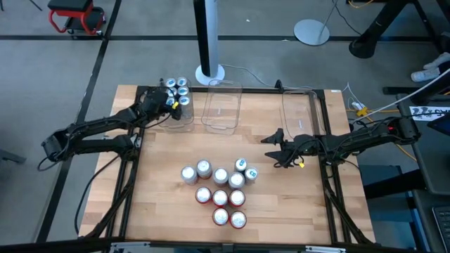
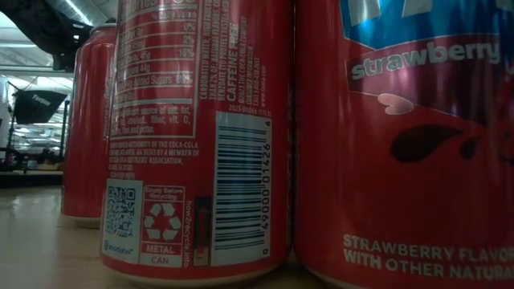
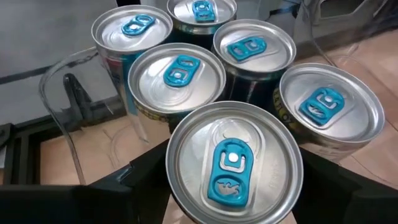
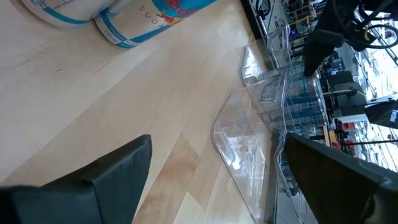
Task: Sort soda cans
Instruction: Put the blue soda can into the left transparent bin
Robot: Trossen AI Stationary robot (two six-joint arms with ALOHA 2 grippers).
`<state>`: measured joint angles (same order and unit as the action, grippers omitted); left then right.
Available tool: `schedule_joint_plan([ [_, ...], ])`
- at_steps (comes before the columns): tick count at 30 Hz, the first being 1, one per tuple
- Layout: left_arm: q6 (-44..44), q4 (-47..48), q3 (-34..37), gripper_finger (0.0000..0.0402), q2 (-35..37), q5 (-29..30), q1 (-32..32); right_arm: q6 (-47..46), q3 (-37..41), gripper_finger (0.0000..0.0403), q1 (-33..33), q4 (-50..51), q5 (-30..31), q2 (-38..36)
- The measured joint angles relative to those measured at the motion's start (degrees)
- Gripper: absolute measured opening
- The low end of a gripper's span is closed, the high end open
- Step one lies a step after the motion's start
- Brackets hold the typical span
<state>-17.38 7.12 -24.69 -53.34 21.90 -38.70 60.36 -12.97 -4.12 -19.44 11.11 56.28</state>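
1. Cans: five stand in the left tub [image 1: 184, 121], and my left gripper [image 1: 176, 104] pinches a sixth can [image 3: 233, 163] above them; lowered off-line, it could topple a neighbour [image 3: 179, 74].
2. Right gripper [image 1: 275, 149], jaws spread, waits right of the table cluster [image 1: 220, 193]; I risk scattering them.

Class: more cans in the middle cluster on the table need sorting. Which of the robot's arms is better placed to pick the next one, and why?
Probably the right. The right tool is open, empty and just beside the can cluster. The left tool is over the left tub, shut on a blue-tabbed can.
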Motion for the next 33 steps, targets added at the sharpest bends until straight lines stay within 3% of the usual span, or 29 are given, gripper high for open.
schedule_joint_plan([
  [17, -0.07, -1.65, -0.61, 0.0314, 0.32, 0.31, 0.08, -0.02, 0.0, 0.0366, 0.02, 0.37, -0.17, 0.02],
  [26, 3.04, 5.87, -11.05, 0.0315, 5.14, 0.21, 3.27, -0.1, 0.0, 0.0366, 0.02, 0.37, -0.19, 0.02],
  [33, 6.12, 3.92, -15.58, 0.0315, 5.29, -0.99, 10.86, -1.05, 0.0, 0.0366, 0.0, 0.63, -0.2, 0.02],
])
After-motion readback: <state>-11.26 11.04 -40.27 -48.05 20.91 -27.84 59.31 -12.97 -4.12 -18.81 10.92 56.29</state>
